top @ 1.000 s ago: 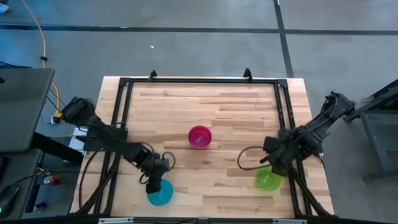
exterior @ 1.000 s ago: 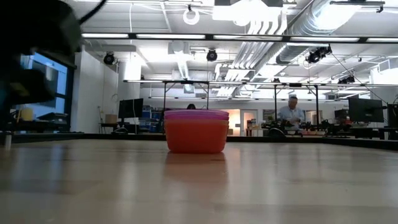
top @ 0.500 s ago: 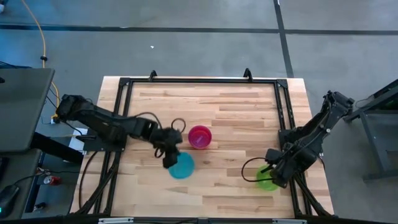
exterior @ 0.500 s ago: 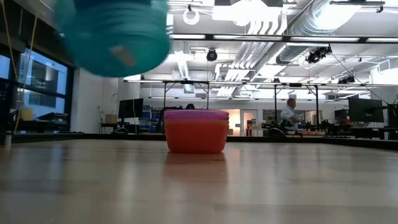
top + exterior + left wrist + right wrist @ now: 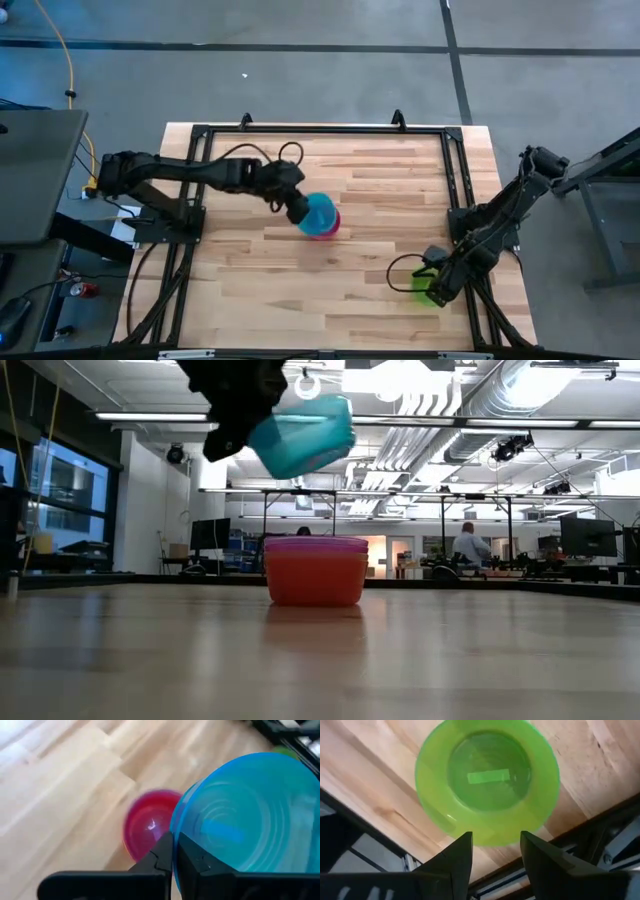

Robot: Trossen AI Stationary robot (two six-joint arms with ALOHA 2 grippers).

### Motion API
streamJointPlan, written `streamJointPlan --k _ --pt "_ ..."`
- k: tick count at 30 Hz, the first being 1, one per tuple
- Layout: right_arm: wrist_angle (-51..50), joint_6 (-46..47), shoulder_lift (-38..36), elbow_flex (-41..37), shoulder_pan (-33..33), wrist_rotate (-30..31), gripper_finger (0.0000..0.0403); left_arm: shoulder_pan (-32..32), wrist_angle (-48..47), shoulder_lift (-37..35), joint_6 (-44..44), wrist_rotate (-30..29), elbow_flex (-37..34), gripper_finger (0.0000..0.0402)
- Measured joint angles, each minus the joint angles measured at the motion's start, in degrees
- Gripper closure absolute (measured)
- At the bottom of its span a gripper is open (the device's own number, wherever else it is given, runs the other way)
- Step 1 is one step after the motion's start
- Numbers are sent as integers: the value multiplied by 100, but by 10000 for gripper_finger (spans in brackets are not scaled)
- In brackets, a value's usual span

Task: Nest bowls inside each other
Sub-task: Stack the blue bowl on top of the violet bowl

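Held bowl [image 5: 320, 211] above central stack [image 5: 314, 570]; another bowl [image 5: 430, 290] right, near edge.

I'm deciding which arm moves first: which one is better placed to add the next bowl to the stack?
Probably the left. Its gripper holds the cyan-blue bowl tilted in the air directly above the pink-topped stack. The right gripper is open beside the green bowl, which sits on the table's near right corner.

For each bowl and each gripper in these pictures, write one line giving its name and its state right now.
Cyan-blue bowl: held in the air, tilted, above the stack.
Stack of bowls: upright on the table, pink rim on top, orange bowl outermost.
Green bowl: upright on the table near its edge, empty, not gripped.
Left gripper: shut on the cyan-blue bowl's rim.
Right gripper: open, fingers beside the green bowl.
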Motion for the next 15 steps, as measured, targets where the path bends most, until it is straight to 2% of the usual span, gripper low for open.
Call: streamJointPlan --k 7,15 --pt "-35 396 0 -56 123 -2 245 351 -298 508 -39 145 249 402" --pt "22 852 -7 -56 330 -45 245 302 -997 1643 450 248 1182 401"
